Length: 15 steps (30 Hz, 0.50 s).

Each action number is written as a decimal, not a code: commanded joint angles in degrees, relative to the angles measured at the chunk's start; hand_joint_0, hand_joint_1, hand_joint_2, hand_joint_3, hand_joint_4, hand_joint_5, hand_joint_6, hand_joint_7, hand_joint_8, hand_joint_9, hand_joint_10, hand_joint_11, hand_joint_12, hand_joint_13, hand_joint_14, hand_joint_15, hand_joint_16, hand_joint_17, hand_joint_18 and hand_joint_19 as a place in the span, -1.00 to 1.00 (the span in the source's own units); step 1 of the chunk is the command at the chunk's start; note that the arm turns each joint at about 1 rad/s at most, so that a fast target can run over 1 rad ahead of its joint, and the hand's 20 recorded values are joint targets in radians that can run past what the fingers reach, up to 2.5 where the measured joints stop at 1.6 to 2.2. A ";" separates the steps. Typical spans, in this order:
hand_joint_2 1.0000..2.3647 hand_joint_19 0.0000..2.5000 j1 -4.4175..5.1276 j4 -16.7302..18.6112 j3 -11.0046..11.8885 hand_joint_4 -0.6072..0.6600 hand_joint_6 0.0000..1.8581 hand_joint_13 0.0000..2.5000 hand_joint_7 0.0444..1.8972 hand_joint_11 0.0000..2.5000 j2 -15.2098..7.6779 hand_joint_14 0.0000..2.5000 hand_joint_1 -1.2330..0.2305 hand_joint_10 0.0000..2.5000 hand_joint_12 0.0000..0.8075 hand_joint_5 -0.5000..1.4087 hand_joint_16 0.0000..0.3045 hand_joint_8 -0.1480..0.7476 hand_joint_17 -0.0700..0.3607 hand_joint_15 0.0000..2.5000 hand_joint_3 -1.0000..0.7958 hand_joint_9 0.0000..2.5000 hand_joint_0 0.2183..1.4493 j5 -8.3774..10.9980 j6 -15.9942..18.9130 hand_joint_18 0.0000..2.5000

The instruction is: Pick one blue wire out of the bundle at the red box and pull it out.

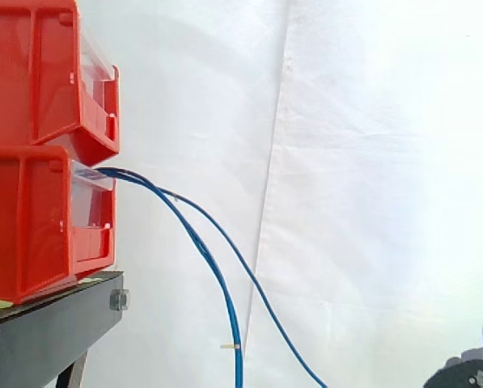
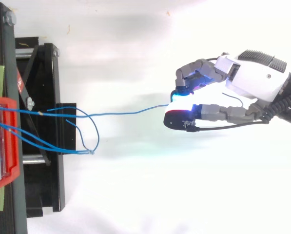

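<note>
Hand (image 2: 252, 75) pinches one blue wire (image 2: 130, 112) by its free end. The wire runs nearly straight left from the hand to the red box (image 2: 1, 101) at the stand's (image 1: 55, 331) edge. Judged pull direction: rightward, along the wire.

The side camera sits level and close beside the red bins (image 1: 31, 218) on the black stand (image 1: 47, 335), facing the white curtain (image 1: 370, 162). The top camera looks straight down from farther off. Both share bins, stand edge, blue wires (image 1: 238, 364).
</note>
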 commanded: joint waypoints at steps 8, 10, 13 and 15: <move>-1.00 -0.63 0.00 4.70 -0.02 -0.22 0.05 -0.52 0.33 -0.38 -0.01 -0.99 -0.24 -0.99 0.17 -0.65 -0.56 0.09 0.02 -0.71 0.12 -0.28 -0.28 0.00 0.00 -0.52; -1.00 -0.63 0.00 4.78 -0.02 -0.22 0.05 -0.52 0.32 -0.38 0.08 -0.99 -0.24 -0.99 0.17 -0.65 -0.56 0.09 0.02 -0.71 0.12 -0.28 -0.28 0.00 0.00 -0.52; -1.00 -0.63 -0.08 4.78 -0.02 -0.23 0.05 -0.52 0.33 -0.39 -0.01 -0.99 -0.24 -0.99 0.17 -0.65 -0.56 0.08 0.02 -0.71 0.12 -0.28 -0.28 0.00 0.00 -0.52; -1.00 -0.63 0.00 4.78 -0.02 -0.22 0.05 -0.52 0.32 -0.38 -0.01 -0.99 -0.24 -0.99 0.17 -0.65 -0.56 0.09 0.02 -0.71 0.12 -0.28 -0.28 0.00 0.00 -0.52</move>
